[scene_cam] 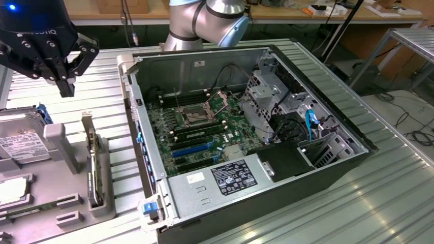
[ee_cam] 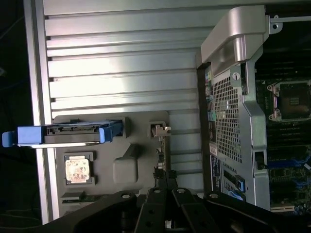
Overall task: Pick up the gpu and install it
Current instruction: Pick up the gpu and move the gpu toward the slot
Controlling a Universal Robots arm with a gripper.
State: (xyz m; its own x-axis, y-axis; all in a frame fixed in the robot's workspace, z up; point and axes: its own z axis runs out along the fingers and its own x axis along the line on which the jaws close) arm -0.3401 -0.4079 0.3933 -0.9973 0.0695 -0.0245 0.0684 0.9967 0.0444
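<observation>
Gpu (scene_cam: 93, 168), one, stands upright in one tray (scene_cam: 68, 175) near one hard drive (scene_cam: 24, 145)

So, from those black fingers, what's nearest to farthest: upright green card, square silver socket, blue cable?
From the fingers, exterior view:
1. Thin dark green gpu card, upright in grey holder, exterior view's left.
2. Square silver processor socket, mid-case.
3. Blue cable, exterior view's right.

1 gpu (scene_cam: 93, 168) — 1 hdd (scene_cam: 24, 141) — 1 PC (scene_cam: 271, 208)

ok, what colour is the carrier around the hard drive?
Blue. The hard drive carrier shows best in the wrist view.
</observation>
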